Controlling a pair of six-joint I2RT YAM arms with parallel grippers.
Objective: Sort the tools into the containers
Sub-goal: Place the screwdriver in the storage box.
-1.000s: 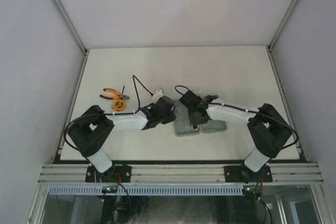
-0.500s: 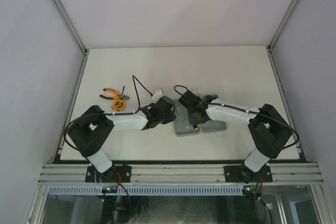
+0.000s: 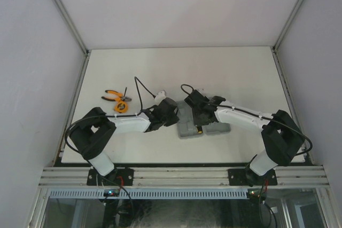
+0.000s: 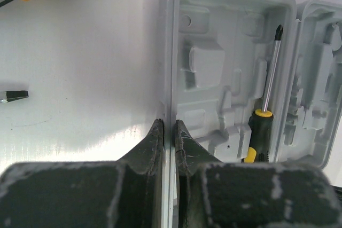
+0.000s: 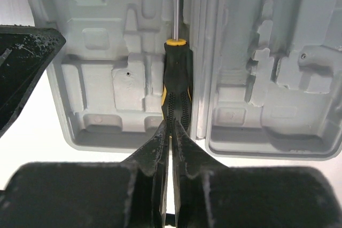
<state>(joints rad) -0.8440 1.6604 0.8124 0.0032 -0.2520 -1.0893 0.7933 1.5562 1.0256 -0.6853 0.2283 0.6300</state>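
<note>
Grey moulded plastic case [image 4: 208, 68], stippled screwdriver [image 5: 175, 76]

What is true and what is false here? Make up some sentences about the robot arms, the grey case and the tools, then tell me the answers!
1. A yellow-and-black screwdriver lies inside the grey tool case. True.
2. The tool case is closed up. False: it lies open, with both moulded halves showing.
3. The left gripper pinches the left wall of the tool case. True.
4. The orange-handled pliers are packed in the case. False: they lie on the table, left of the case.
5. The right gripper is wide open. False: it is shut, with its tips at the screwdriver's handle.
</note>
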